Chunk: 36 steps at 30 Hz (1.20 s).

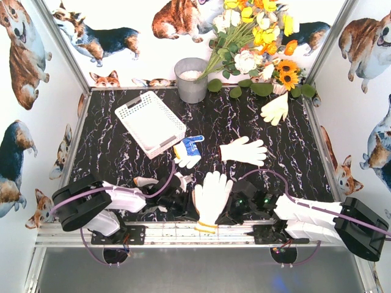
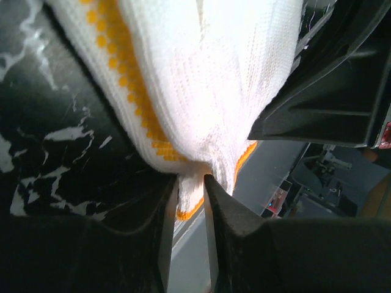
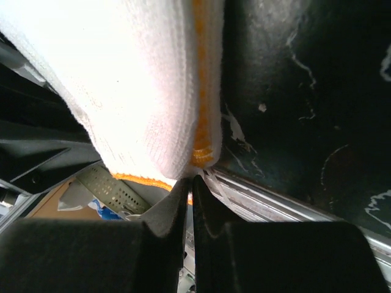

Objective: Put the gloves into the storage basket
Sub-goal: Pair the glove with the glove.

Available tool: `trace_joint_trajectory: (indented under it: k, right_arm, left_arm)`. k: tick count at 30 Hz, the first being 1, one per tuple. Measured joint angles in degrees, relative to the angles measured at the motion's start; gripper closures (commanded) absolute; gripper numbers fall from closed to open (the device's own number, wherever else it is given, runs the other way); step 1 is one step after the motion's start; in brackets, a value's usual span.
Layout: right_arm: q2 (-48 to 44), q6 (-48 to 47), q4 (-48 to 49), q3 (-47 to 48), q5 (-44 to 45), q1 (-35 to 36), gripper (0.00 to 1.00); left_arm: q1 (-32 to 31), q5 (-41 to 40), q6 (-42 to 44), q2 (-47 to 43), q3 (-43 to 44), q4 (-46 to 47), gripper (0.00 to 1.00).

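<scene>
A white knit glove with an orange cuff (image 1: 212,192) lies at the table's near edge, cuff over the rail. My left gripper (image 1: 193,206) is at its left side, slightly open around a fold of that glove (image 2: 201,73) by the orange trim; the gripper's jaws (image 2: 190,181) show the fabric between them. My right gripper (image 1: 225,212) is at its right side, jaws (image 3: 190,180) nearly together on the cuff edge of the same glove (image 3: 122,79). The white lattice storage basket (image 1: 135,108) stands tilted at back left, with no glove in it.
A blue-and-white glove (image 1: 188,151), a white glove (image 1: 244,150), a cream glove (image 1: 276,108) and an orange-and-white glove (image 1: 145,181) by the left arm lie on the black marble table. A grey bucket (image 1: 191,79) and flowers (image 1: 256,36) stand at the back.
</scene>
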Motion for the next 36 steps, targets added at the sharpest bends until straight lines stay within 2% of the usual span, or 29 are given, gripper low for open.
trace_joint_trajectory:
  k: [6, 12, 17, 21, 26, 36]
  right_arm:
    - [0.39, 0.0, 0.28, 0.02, 2.86, 0.0, 1.0]
    - [0.83, -1.75, -0.42, 1.53, 5.77, -3.45, 1.0]
    - [3.32, -5.46, -0.87, 4.83, 9.03, -7.82, 1.0]
    - [7.96, -8.41, -1.07, 8.2, 9.35, -10.88, 1.0]
    - [13.11, -12.13, -3.41, 12.92, 7.69, -12.46, 1.0]
    - [14.43, -13.79, -5.01, 14.8, 5.79, -12.5, 1.0]
  left_arm:
    - [0.28, 0.24, 3.06, 2.93, 3.5, -2.82, 0.99]
    - [2.45, 2.08, 8.28, 7.72, 9.35, -6.14, 1.0]
    - [7.13, 3.21, 12.52, 9.68, 12.17, -8.04, 1.0]
    - [10.84, 3.78, 14.86, 10.21, 13.22, -8.79, 0.94]
    - [11.72, 4.11, 15.85, 10.01, 13.75, -9.18, 0.78]
    - [11.69, 2.93, 13.53, 1.88, 7.34, -10.34, 0.75]
